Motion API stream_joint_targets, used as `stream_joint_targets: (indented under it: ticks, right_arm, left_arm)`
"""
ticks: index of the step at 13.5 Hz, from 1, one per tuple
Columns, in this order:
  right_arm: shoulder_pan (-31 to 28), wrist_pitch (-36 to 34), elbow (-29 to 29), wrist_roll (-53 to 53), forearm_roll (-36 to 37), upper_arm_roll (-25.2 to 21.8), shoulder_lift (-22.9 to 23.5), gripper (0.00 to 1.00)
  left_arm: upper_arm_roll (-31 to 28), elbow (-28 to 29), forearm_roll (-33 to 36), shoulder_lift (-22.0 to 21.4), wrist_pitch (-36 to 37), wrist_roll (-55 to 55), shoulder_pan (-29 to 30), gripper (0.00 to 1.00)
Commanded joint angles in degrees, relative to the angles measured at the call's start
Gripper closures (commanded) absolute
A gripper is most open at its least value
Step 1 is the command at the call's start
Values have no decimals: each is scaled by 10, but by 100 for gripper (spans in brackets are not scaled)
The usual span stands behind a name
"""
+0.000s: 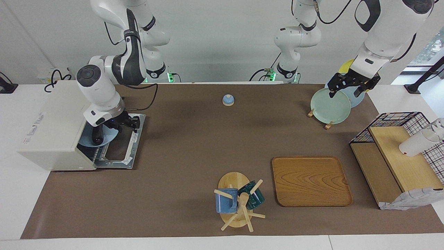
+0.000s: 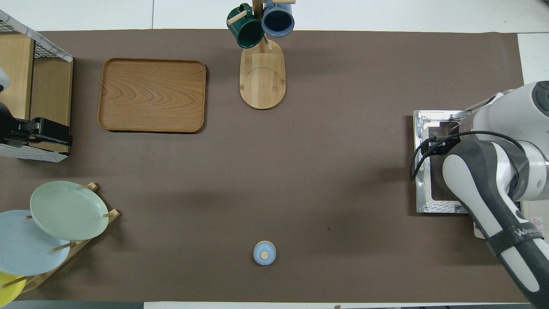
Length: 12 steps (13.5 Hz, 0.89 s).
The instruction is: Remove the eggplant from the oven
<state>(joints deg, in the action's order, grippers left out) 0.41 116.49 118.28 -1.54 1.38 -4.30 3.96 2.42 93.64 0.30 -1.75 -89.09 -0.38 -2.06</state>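
Observation:
The white oven (image 1: 52, 132) stands at the right arm's end of the table, its door (image 1: 119, 149) folded down flat. The door also shows in the overhead view (image 2: 422, 201). The dark eggplant (image 1: 98, 135) lies on a light blue plate (image 1: 109, 137) at the oven's mouth. My right gripper (image 1: 104, 128) is over the oven door, just short of the eggplant, and its hand hides the fingers. In the overhead view the right arm hides the eggplant. My left gripper (image 1: 345, 93) waits open and empty high up between the plate rack and the wire rack; it also shows in the overhead view (image 2: 51, 133).
A rack of plates (image 1: 329, 106) stands near the left arm. A black wire rack with wooden shelves (image 1: 399, 156) holds a white cup (image 1: 416, 144). A wooden tray (image 1: 310, 180), a mug tree (image 1: 239, 201) and a small blue knobbed lid (image 1: 228, 100) stand on the brown mat.

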Motion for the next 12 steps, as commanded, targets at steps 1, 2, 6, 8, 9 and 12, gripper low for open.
stream_joint_targets:
  ticks: [1, 2, 6, 8, 9, 12]
  right_arm:
    - [-16, 12, 27, -14, -1, 4, -11, 38]
    - [-16, 39, 48, -14, -1, 4, -18, 39]
    - [-43, 93, 92, -86, 0, 4, -28, 83]
    - [-24, 84, 85, -104, 32, 8, -28, 100]
    - [7, 68, 73, -97, 68, 9, -26, 100]
    - [83, -36, 6, -8, 85, 8, -16, 100]
  left_arm:
    - [0, -1, -8, -4, 0, 3, 4, 0]
    - [0, -1, -8, -4, 0, 3, 4, 0]
    - [0, -1, -8, -3, 0, 3, 4, 0]
    - [0, -1, -8, -4, 0, 3, 4, 0]
    - [0, -1, -8, -4, 0, 3, 4, 0]
    - [0, -1, -8, -4, 0, 3, 4, 0]
